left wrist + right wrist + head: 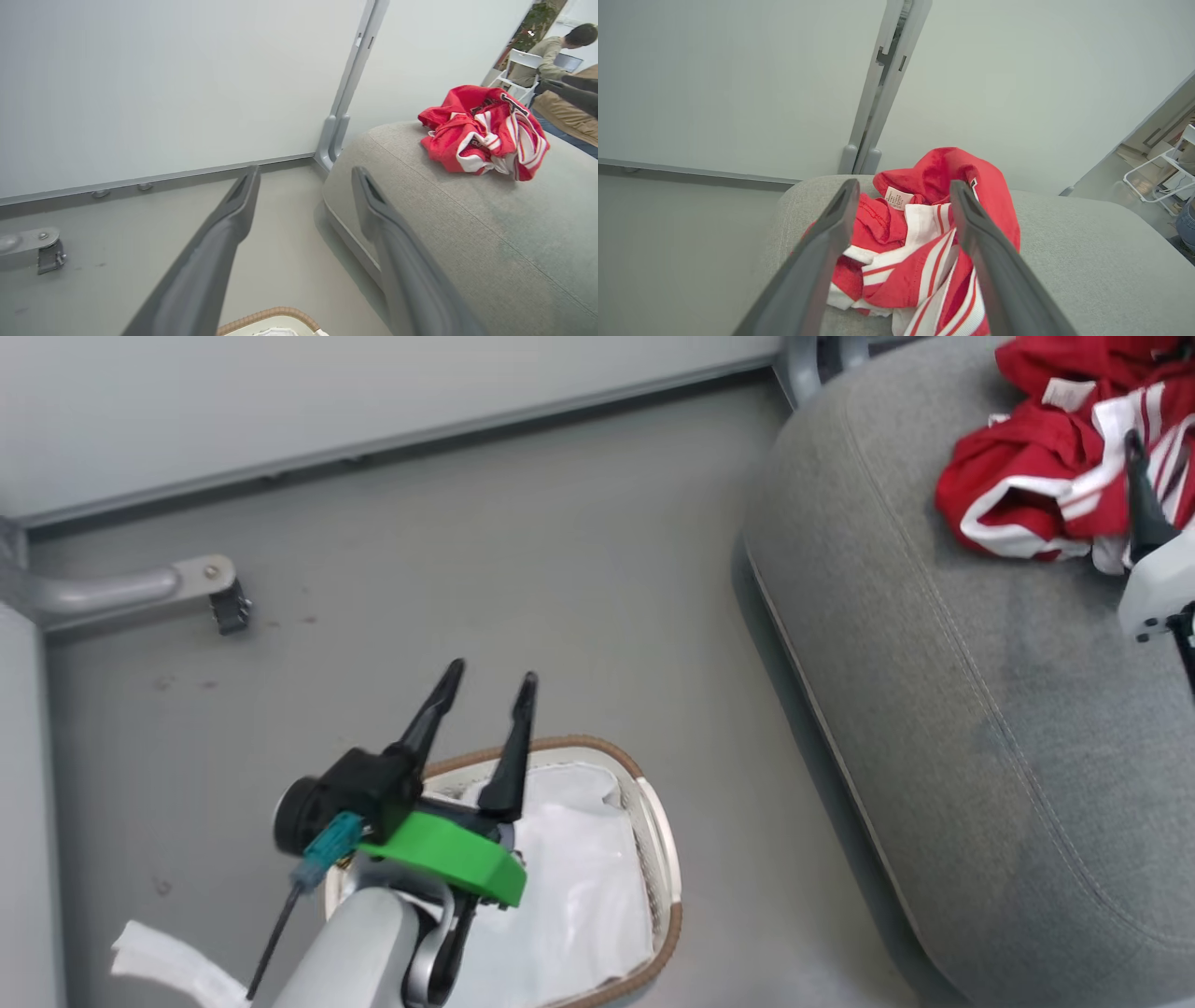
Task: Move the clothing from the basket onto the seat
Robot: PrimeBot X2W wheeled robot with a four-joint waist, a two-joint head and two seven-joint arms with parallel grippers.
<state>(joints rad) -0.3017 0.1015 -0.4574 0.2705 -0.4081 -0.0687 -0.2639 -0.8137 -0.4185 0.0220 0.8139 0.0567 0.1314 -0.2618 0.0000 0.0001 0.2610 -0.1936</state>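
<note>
The clothing [1046, 476], a crumpled red heap with white stripes, lies on the grey seat [980, 728] at the upper right. My right gripper [1141, 453] hovers just over the heap. In the right wrist view its gripper [904, 186] is open, with the clothing [915, 233] lying loose on the seat [1087, 242] below and between the fingers. My left gripper [490, 674] is open and empty above the basket [667, 896], which shows its brown rim and white liner. The left wrist view shows that gripper [304, 172], the basket rim [266, 317], the seat [467, 224] and the clothing [481, 130].
Grey floor lies between basket and seat. A metal foot with a caster [210, 588] stands at the left by the pale wall panels. A white fabric strip [159, 961] lies at the lower left. A person [556, 51] sits at a white chair [1162, 177] beyond the seat.
</note>
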